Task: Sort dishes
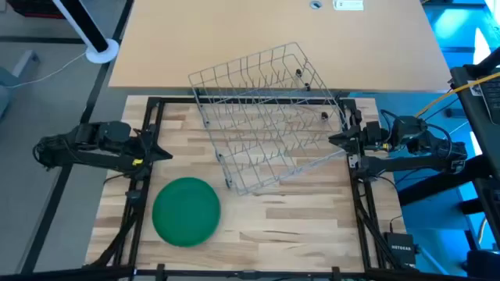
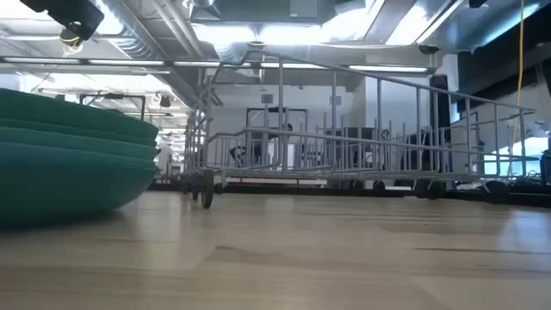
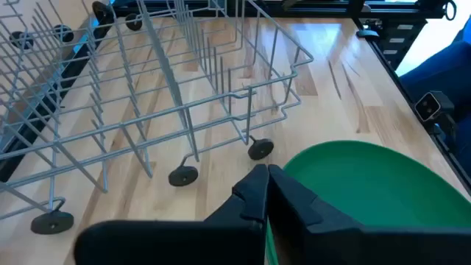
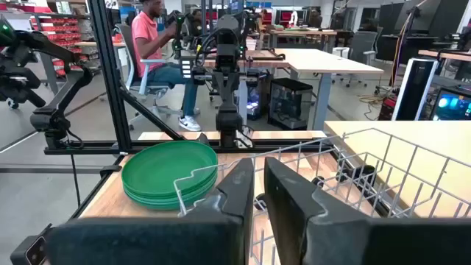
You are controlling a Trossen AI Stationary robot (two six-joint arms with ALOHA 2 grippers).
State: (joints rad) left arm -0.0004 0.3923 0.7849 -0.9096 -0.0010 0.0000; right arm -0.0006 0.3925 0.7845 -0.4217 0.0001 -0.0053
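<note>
A stack of green plates [image 1: 185, 211] is seen on the wooden table [image 1: 297, 226], near the left edge, apart from the tilted wire rack [image 1: 266, 117]. The left gripper [image 1: 164, 153] is closed on nothing beside the stack. The right gripper [image 1: 334, 141] is narrowly parted, empty, at the rack's side

Bright, even overhead light; ceiling lamps [image 2: 284, 33] glare at the low view's top, the near plates [image 2: 69, 159] at its left are blurred, and shadows on the worktop [image 1: 297, 218] stay soft
</note>
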